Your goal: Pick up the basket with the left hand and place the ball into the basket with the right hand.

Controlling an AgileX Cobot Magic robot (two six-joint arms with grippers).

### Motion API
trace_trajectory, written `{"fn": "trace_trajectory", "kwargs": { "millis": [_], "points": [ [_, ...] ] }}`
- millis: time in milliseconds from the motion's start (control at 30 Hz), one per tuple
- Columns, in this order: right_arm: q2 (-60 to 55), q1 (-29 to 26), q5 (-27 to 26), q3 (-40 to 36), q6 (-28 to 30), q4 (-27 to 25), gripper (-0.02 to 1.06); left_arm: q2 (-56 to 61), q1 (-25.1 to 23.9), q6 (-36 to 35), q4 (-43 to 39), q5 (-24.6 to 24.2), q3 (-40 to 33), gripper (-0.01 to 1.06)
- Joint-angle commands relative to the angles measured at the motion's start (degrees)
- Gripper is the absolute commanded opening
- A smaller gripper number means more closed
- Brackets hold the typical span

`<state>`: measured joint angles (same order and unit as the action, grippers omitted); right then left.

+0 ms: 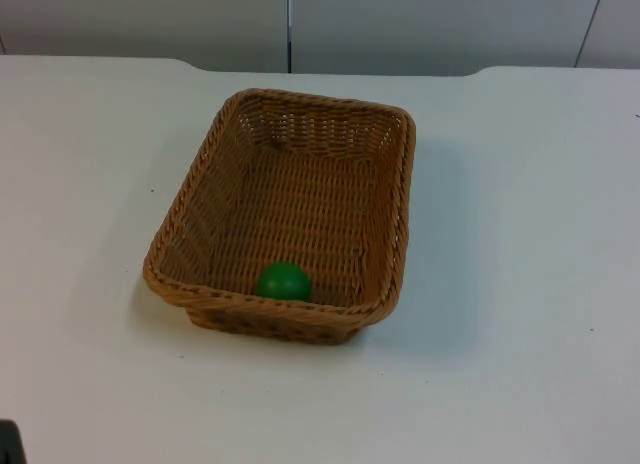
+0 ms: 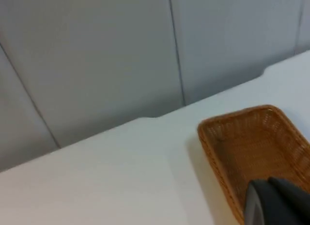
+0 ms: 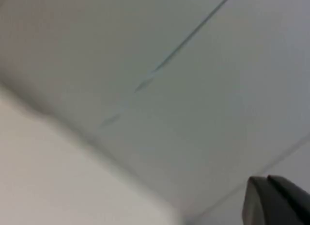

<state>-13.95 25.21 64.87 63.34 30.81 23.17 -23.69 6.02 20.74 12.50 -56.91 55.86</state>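
You've got the basket [image 1: 290,209] sitting flat on the white table [image 1: 90,184], about mid-table, with the green ball [image 1: 283,282] already inside it. The ball rests on the woven floor right against the inner face of the near short wall, about midway along that wall. So judged from this layout, the placing part looks done and neither arm is carrying anything.

Basket long axis runs from the near edge of the table toward the grey partition wall [image 1: 400,24], tilted a little so the far end leans toward the right arm's side. Near end is wider in the top view, far end narrower. The ball is round, so no pointing direction to log.

Left gripper [image 2: 276,203]: its wrist view has a dark fingertip overlapping the wicker rim in the picture, looking along the basket toward the wall, so the basket lies ahead of it. That makes the left arm the nearer one. You cannot tell from these pictures whether its jaws are wide or narrow.

Right gripper [image 3: 276,200]: its wrist view looks at the partition wall and a strip of table edge, aimed well away from the basket; treat it as waiting. Jaw state can't be told here either.

If another move is called for, the rim nearest the left arm is your likely grab point.
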Motion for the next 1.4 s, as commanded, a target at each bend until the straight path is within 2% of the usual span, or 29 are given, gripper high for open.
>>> {"fn": "trace_trajectory", "kwargs": {
  "millis": [0, 100, 133, 167, 200, 333, 500, 633, 800, 933, 1100, 1367],
  "points": [
    [0.4, -0.1, 3.2, -2.7, -3.9, -5.6, 0.00, 1.2, 0.2, -0.1, 1.6, -1.8, -1.1, 0.00],
    [0.5, -0.1, 3.7, -8.0, -8.5, -24.7, 0.00, 4.4, 0.2, -0.2, 4.0, -4.9, -5.3, 0.00],
    [0.5, -0.1, 3.0, -11.3, -8.8, -33.8, 0.00, 6.5, 0.2, -0.3, 4.2, -5.0, -8.0, 0.00],
    [0.5, -0.1, 3.0, -13.5, -9.6, -36.9, 0.00, 7.8, 0.2, -0.3, 4.2, -4.8, -9.9, 0.00],
    [0.5, -0.1, 3.0, -13.5, -9.6, -36.9, 0.00, 7.8, 0.2, -0.3, 4.2, -4.8, -9.9, 0.00],
    [0.6, -0.1, 3.0, -21.3, -12.9, -37.1, 0.00, 14.4, 0.2, -0.3, 3.6, -4.3, -15.9, 0.00],
    [0.6, -0.1, 3.0, -24.9, -13.4, -36.1, 0.00, 19.1, 0.2, -0.3, 3.2, -4.5, -17.6, 0.00],
    [2.4, -0.1, 2.5, -27.9, -14.5, -34.4, 0.00, 23.7, 0.2, -1.5, 0.4, -7.5, -17.9, 0.00],
    [8.5, -0.1, 0.9, -30.2, -17.5, -32.8, 0.00, 23.7, 0.2, -6.3, -4.7, -8.3, -17.9, 0.00],
    [13.7, -0.1, 0.1, -30.6, -17.6, -31.9, 0.00, 23.7, 0.2, -7.7, -6.1, -8.3, -17.9, 0.00],
    [14.0, 0.0, 3.2, -31.1, -20.3, -30.6, 0.00, 23.7, 0.4, -7.7, -7.3, -9.2, -18.0, 0.00],
    [14.0, 0.0, 2.0, -32.0, -20.3, -30.6, 0.00, 23.7, 0.4, -7.8, -7.1, -9.4, -22.4, 0.00]
  ]
}}
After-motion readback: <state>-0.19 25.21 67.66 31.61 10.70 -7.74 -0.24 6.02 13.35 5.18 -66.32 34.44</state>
